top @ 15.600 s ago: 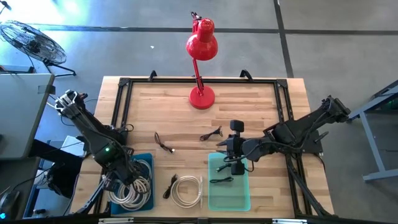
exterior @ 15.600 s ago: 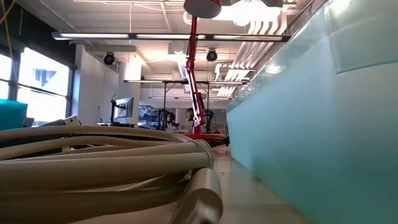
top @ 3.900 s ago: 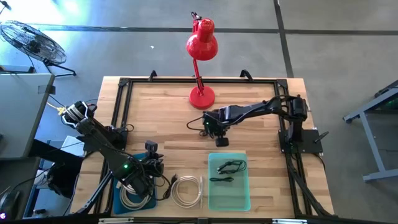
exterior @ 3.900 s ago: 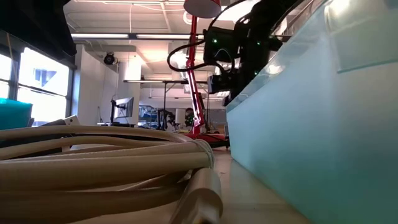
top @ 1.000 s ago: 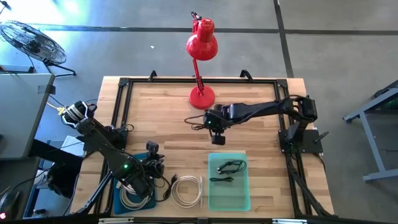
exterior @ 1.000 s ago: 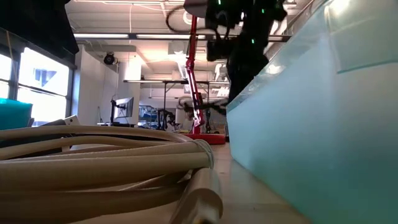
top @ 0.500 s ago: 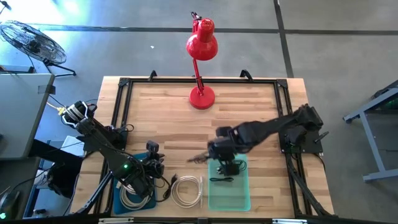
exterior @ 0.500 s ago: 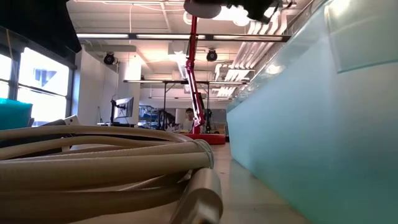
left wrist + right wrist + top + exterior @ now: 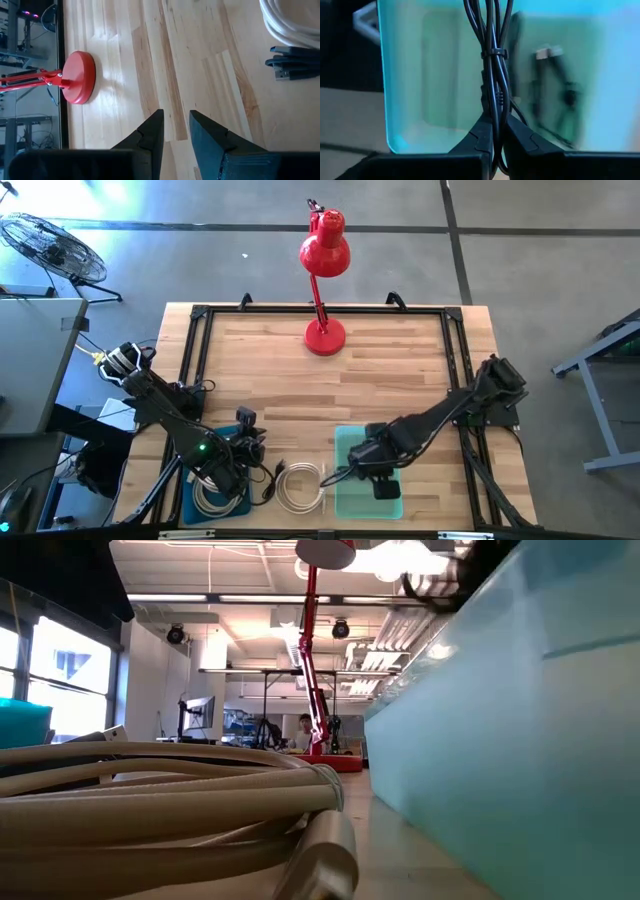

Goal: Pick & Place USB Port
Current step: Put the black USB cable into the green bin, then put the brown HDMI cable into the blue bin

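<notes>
My right gripper (image 9: pixel 362 468) hovers over the pale green tray (image 9: pixel 345 498) at the table's near edge, shut on a bundled black USB cable (image 9: pixel 492 55) bound by a small tie. One end of the cable (image 9: pixel 335 473) sticks out past the tray's left rim. Another black cable (image 9: pixel 555 80) lies in the tray, blurred. My left gripper (image 9: pixel 245 435) waits above the blue tray (image 9: pixel 192 498) of white cables, open by a narrow gap (image 9: pixel 175 127) with nothing between its fingers. My right gripper pinches the black cable bundle (image 9: pixel 494 107) between its two fingers, just below the tie, with the fingers lying along the strands. The bundle is lifted clear above the green tray. The high view hides the contact under the wrist.
A coiled white cable (image 9: pixel 300 485) lies on the wood left of the green tray, with a black USB cable (image 9: pixel 272 480) beside it. The red lamp's base (image 9: pixel 324 337) stands near the far edge. A black frame (image 9: pixel 195 350) borders the table. Bare wood lies between lamp and trays.
My right gripper has carried the black cable from just in front of the lamp's base toward the table's near edge and now stands over the green tray, still shut on the bundle. The cable has travelled with it, clear of the table.
</notes>
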Available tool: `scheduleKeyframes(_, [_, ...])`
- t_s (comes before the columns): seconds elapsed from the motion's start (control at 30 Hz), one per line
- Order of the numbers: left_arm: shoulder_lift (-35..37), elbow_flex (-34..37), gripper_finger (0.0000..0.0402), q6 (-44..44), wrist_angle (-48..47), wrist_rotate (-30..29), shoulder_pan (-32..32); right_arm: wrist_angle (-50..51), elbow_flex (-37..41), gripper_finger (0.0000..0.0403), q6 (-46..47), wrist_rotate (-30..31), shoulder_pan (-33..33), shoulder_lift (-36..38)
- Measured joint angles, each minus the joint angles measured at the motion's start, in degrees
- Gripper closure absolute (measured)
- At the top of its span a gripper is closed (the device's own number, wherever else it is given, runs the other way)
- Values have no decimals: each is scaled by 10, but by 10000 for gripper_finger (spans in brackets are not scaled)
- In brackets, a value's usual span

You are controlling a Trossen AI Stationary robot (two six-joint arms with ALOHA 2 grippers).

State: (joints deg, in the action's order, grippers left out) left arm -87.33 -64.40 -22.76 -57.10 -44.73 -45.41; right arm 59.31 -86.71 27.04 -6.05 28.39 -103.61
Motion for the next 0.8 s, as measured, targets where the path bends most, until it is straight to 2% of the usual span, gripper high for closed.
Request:
scheduleKeyframes(0.1, [0, 0, 314, 0, 1, 3, 0, -82, 71, 387, 2, -39, -7, 0])
scheduleKeyframes(0.2, [0, 0, 314, 0, 6, 16, 0, -163, 128, 382, 19, -52, -19, -1])
scheduleKeyframes(0.33, [0, 0, 314, 0, 13, 39, 0, -221, 168, 355, 69, -65, -40, 0])
scheduleKeyframes(0.6, [0, 0, 314, 5, 54, 40, 0, -245, 166, 277, 88, -74, -61, 0])
scheduleKeyframes(0.8, [0, 0, 314, 5, 65, 24, 0, -217, 147, 255, 104, -126, -63, 0])
